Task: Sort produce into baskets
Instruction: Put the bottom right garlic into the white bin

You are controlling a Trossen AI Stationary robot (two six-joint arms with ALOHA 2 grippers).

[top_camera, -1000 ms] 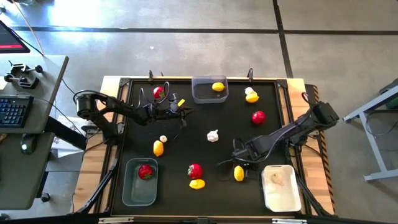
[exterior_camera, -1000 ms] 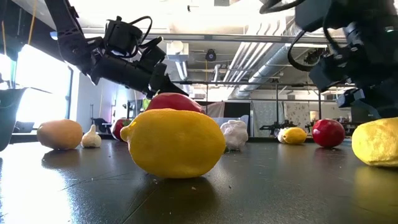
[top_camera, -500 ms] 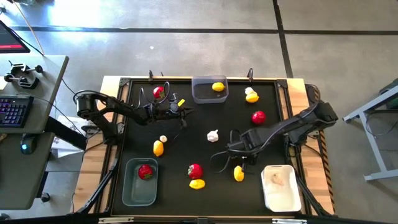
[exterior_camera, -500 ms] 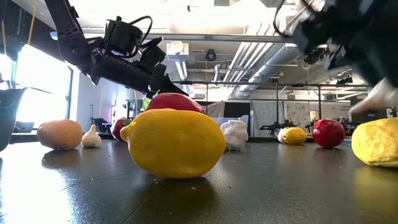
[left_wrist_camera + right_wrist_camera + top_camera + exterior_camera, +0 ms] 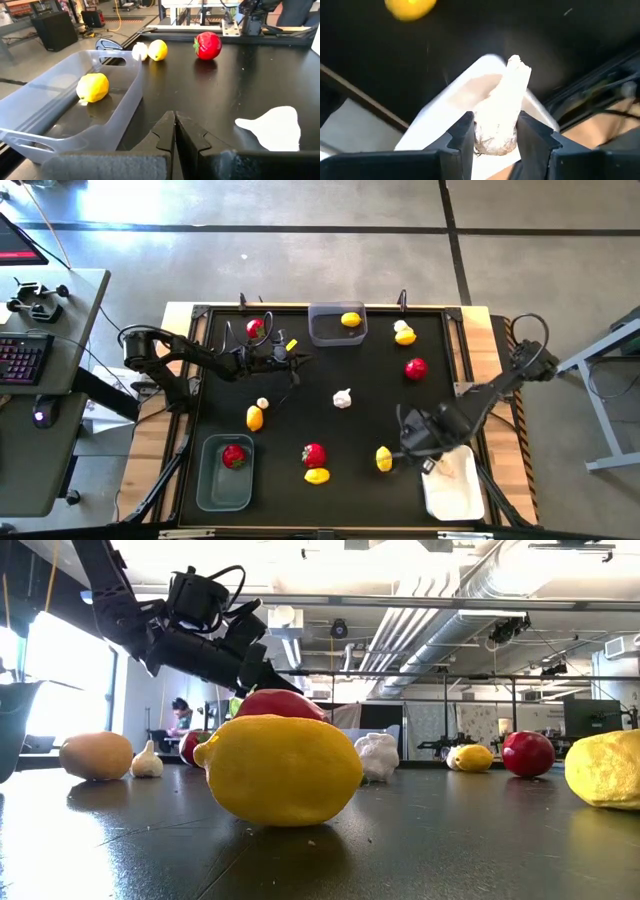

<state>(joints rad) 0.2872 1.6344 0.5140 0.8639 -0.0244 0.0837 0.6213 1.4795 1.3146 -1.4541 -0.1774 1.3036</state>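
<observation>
R gripper [image 5: 495, 131] clamped on a garlic bulb [image 5: 501, 112], stem end pointing fwd off the fingers, hangs at the white bin's [image 5: 455, 492] 11 o'clock corner, so drop spot lies toward 5 o'clock; L arm parked far off

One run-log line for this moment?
right gripper: shut on garlic bulb, over white basket | left gripper: shut, idle near grey basket
</observation>
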